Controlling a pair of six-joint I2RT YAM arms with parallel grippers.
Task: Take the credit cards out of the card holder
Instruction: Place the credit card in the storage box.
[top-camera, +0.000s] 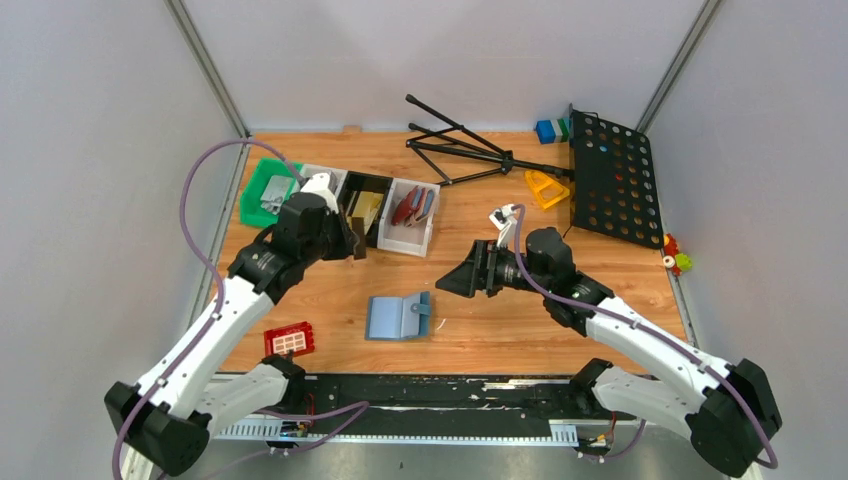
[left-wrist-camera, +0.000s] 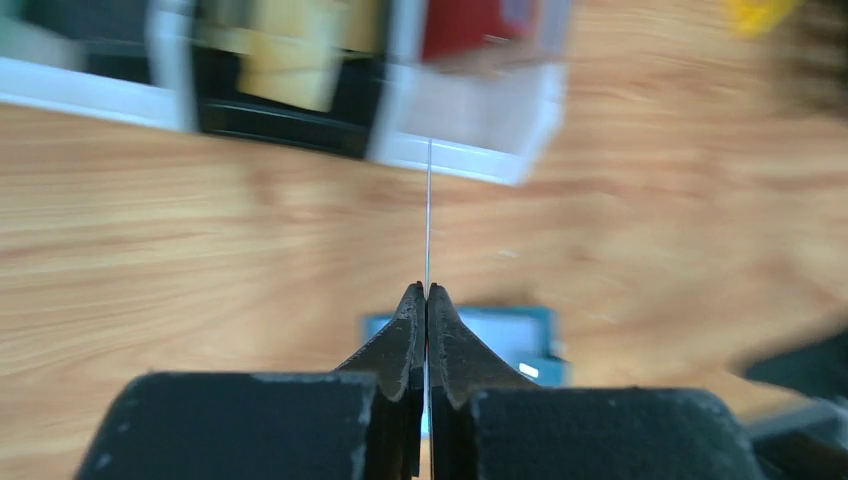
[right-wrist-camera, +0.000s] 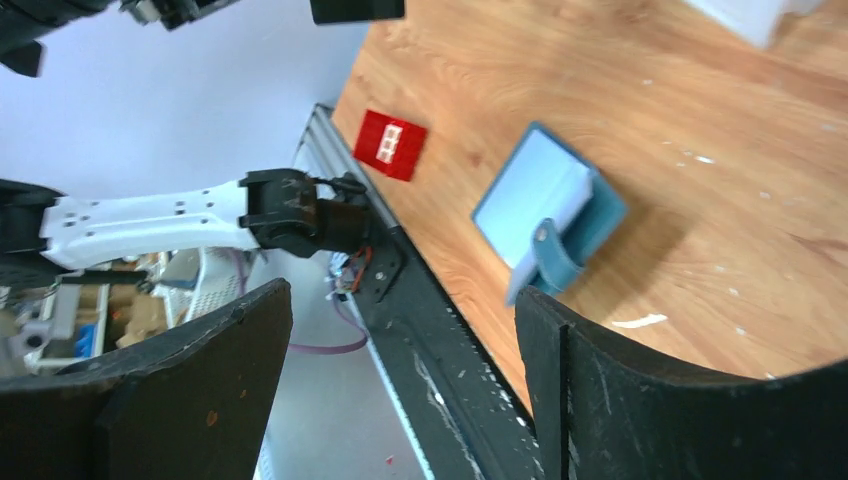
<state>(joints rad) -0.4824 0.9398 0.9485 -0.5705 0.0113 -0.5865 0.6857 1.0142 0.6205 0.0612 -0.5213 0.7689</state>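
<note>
your left jaws are pinched fully together on a thin credit card (left-wrist-camera: 428, 215), seen edge-on and sticking straight out past the tips, held above the desk (top-camera: 330, 300) just in front of the row of bins (top-camera: 405, 246). your right jaws stand wide apart with nothing between them, hanging to the right of the card holder (top-camera: 398, 317). it lies on the desk between the two arms, lighter inside facing up.
</note>
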